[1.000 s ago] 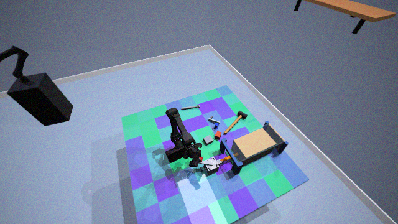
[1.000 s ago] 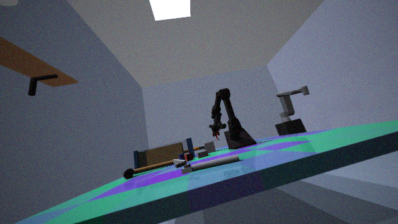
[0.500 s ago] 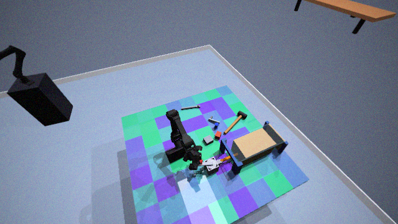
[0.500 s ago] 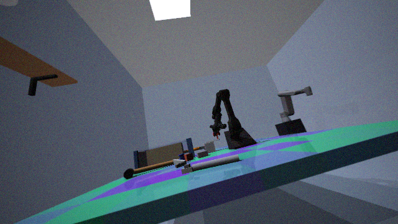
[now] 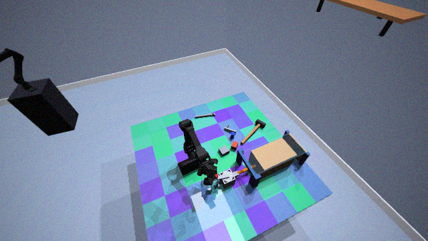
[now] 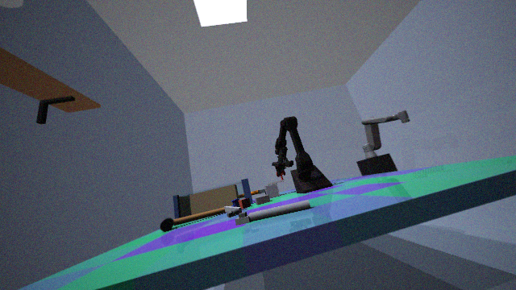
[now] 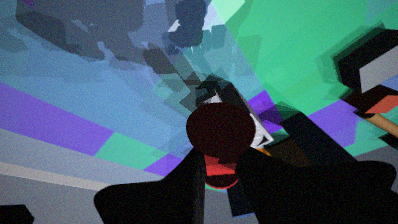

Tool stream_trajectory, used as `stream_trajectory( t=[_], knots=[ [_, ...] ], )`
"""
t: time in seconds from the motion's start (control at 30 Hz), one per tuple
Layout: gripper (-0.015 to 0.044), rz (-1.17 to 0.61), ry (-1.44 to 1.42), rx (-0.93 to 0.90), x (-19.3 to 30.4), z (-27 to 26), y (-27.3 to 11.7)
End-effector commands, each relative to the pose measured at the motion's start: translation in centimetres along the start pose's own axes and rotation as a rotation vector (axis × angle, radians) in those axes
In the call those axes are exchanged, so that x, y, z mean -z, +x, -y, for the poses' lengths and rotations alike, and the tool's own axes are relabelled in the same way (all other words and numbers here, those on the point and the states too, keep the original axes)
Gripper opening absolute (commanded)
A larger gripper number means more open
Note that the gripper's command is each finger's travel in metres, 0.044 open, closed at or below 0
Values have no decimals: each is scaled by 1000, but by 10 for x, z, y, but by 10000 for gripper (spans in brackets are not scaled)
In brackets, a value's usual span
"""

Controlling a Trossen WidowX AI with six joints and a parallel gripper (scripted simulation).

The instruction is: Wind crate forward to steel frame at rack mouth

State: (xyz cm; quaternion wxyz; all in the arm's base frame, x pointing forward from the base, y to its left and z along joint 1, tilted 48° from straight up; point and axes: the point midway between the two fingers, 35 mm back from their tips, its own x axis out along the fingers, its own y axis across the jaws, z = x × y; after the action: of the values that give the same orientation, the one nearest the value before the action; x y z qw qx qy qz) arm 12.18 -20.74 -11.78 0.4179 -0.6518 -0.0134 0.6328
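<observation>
The black gripper (image 5: pixel 215 177) (image 6: pixel 280 175) (image 7: pixel 220 167) is shut on the red knob of the winch handle, whose dark round end (image 7: pixel 220 129) fills the middle of the wrist view. The handle's pale arm lies across the top of the white-topped winch (image 5: pixel 228 177) (image 6: pixel 272 189); its key and the hole are too small to see. An orange strap (image 5: pixel 242 171) runs from the winch into the cubby. The tan-topped crate (image 5: pixel 274 154) (image 6: pixel 214 199) looks flat inside, its front a small way behind the blue-grey frame (image 5: pixel 251 167) (image 6: pixel 248 191) at the mouth. Contact is not visible.
A grey block (image 5: pixel 223 150) (image 6: pixel 262 199) and a red block (image 5: pixel 235 145) (image 6: pixel 244 203) stand between arm and cubby. Farther off lie a mallet (image 5: pixel 251 134) (image 6: pixel 197 217), a small pale tool (image 5: pixel 229 129), a blue piece (image 5: pixel 233 134) and a grey bar tool (image 5: pixel 204 116) (image 6: pixel 278 211).
</observation>
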Motion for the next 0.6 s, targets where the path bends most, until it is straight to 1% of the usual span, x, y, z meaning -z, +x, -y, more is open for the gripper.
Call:
stream_trajectory(
  t=[0.0, 0.57],
  knots=[
    [0, 1, -15, -26, 6, -13, 5],
    [0, -1, -16, -27, 17, -27, 9]
  ],
)
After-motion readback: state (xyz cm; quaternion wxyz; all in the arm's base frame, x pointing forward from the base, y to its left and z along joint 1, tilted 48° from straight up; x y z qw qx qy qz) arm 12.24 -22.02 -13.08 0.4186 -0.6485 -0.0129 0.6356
